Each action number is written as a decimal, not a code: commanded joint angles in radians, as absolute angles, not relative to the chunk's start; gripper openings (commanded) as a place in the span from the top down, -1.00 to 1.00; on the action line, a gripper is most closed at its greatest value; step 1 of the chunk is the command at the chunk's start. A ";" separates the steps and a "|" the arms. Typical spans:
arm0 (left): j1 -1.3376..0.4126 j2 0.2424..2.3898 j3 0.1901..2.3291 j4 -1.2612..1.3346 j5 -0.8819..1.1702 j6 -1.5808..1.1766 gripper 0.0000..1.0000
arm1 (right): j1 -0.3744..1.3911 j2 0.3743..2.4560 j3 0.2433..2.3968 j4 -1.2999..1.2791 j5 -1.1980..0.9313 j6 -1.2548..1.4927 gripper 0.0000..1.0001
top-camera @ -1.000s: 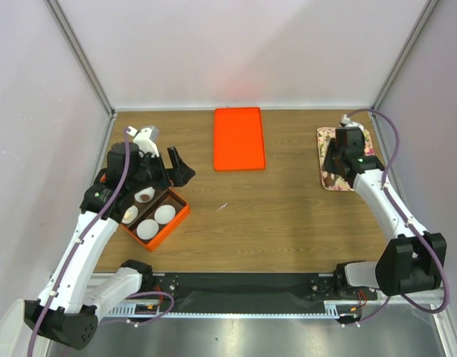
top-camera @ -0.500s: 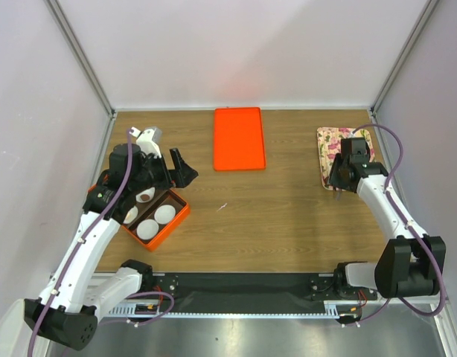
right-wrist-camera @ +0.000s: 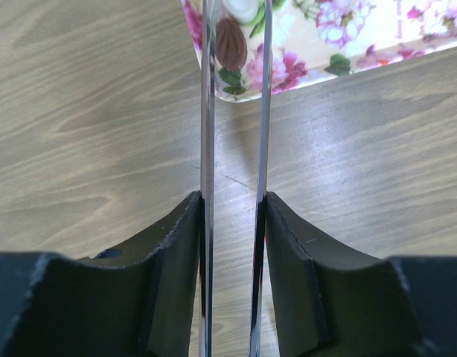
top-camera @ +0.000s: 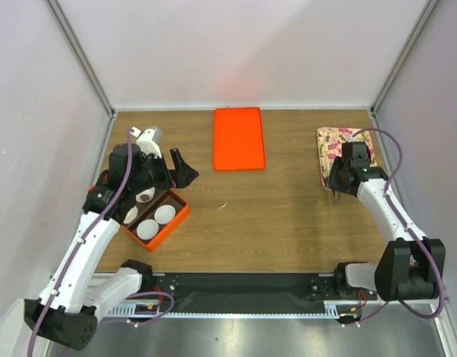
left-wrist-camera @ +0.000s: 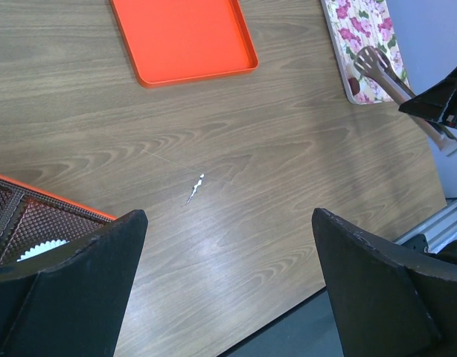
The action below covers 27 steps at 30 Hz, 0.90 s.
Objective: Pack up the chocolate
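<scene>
My right gripper (right-wrist-camera: 232,201) is shut on metal tongs (right-wrist-camera: 207,111). One dark brown chocolate (right-wrist-camera: 230,43) lies beside the open, empty tong tips, on the near-left corner of the floral plate (right-wrist-camera: 325,30). In the top view the right gripper (top-camera: 340,178) is at the plate's (top-camera: 333,140) near edge. My left gripper (left-wrist-camera: 228,219) is open and empty, and hangs over bare table beside the orange box (top-camera: 176,216). The box holds white paper cups (top-camera: 165,214), one with a brown chocolate (top-camera: 144,196).
A flat orange lid (top-camera: 239,138) lies at the back middle, and shows in the left wrist view (left-wrist-camera: 180,37). A small white scrap (left-wrist-camera: 195,187) lies on the wood. The box's corner (left-wrist-camera: 35,223) is under my left finger. Walls close in on left, right and back.
My right gripper has drawn back from over the plate towards the near side, so the tongs now reach the plate's near-left corner. The left arm has barely moved.
</scene>
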<state>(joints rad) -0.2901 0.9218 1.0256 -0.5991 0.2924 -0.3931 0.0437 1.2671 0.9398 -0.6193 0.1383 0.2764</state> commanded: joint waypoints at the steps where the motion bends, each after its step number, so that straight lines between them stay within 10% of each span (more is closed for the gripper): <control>1: -0.295 0.902 1.022 -0.555 0.308 -0.402 -0.99 | 0.038 1.215 0.959 -0.583 0.164 0.265 0.16; 27: -0.295 0.902 1.025 -0.558 0.313 -0.396 -1.00 | 0.038 1.218 0.905 -0.565 0.114 0.250 0.13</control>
